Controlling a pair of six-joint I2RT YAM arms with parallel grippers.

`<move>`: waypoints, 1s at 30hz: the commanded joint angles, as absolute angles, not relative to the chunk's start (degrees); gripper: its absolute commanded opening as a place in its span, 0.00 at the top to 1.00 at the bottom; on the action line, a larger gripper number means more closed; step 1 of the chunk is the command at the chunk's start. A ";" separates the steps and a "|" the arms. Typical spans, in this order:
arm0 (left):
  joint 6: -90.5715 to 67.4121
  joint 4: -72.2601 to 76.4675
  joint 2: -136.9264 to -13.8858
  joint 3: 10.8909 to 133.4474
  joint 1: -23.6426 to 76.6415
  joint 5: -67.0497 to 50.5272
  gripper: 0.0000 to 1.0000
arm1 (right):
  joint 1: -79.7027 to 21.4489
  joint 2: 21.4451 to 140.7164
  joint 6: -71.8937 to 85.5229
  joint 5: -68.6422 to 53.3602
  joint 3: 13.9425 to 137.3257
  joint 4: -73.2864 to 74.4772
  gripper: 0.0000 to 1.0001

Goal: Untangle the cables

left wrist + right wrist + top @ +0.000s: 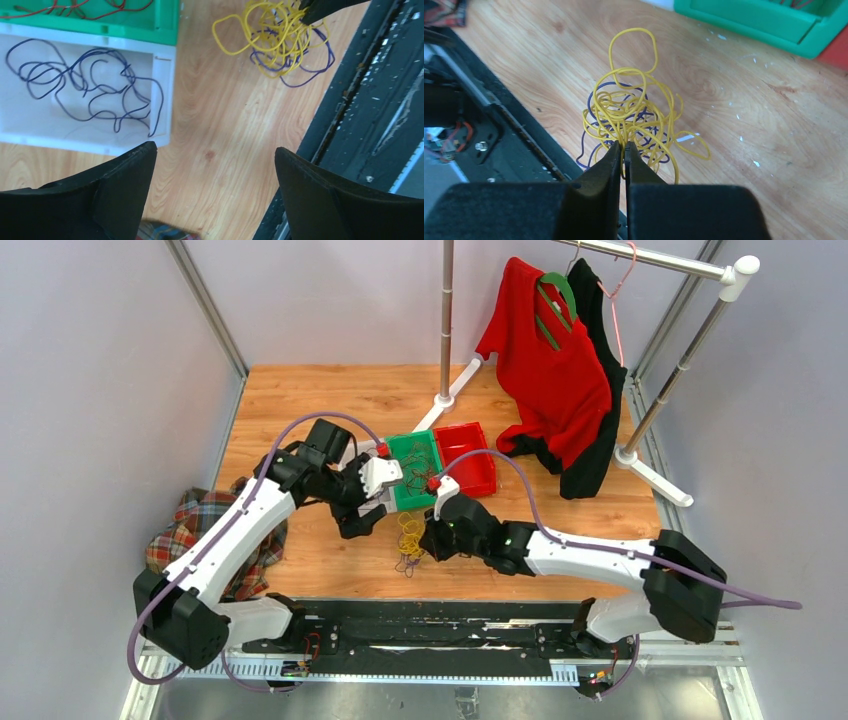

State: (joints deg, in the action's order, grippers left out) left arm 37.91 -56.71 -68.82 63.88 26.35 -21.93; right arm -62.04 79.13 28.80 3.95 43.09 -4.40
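Observation:
A tangle of yellow and dark purple cables (409, 540) (277, 42) (634, 112) lies on the wooden table near the front rail. My right gripper (624, 146) (420, 542) is shut on a yellow strand at the near side of that tangle. To the left of the tangle, my left gripper (215, 152) (360, 518) hangs open over bare wood with nothing between its fingers. Beside it, a white tray (162, 107) holds loose purple cables (90, 90). Red cables (75, 7) lie in the green bin (167, 25) (415, 470) just beyond.
A red bin (468, 455) sits right of the green one. A clothes rack (445, 330) with red and black garments (555, 375) and a pink hanger (620, 280) stands at the back right. Plaid cloth (200, 530) lies at the left. A black rail (430, 625) borders the front edge.

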 commanded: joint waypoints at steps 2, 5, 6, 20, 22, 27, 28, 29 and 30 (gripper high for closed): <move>34.40 -56.43 -68.68 67.11 26.56 -31.70 0.15 | -61.79 74.10 29.57 0.54 43.44 -8.11 0.99; 34.07 -56.43 -68.32 68.01 26.54 -33.90 0.25 | -61.79 73.48 29.31 -1.46 44.17 -8.76 0.99; 34.02 -56.43 -68.26 68.08 26.54 -34.53 0.28 | -61.85 73.67 29.15 -1.97 44.49 -8.90 1.00; 10.92 -49.81 -69.96 69.15 24.52 -39.33 0.17 | -63.50 69.96 27.82 1.75 45.26 -10.02 0.99; 6.10 -47.87 -69.83 68.87 23.46 -41.34 0.19 | -63.67 69.13 27.71 2.16 45.21 -10.11 0.99; -0.34 -42.59 -69.14 66.58 21.58 -45.35 0.29 | -64.11 67.41 27.09 3.11 45.45 -9.99 0.99; -1.13 -42.07 -69.09 66.28 21.36 -45.48 0.32 | -64.15 67.15 27.09 3.22 45.48 -10.00 0.99; -1.86 -41.63 -69.07 65.92 21.15 -45.82 0.35 | -64.24 66.88 27.01 3.39 45.59 -9.98 0.99; -2.48 -41.37 -69.12 65.47 21.04 -46.28 0.39 | -64.31 66.70 26.99 3.54 45.62 -10.09 0.99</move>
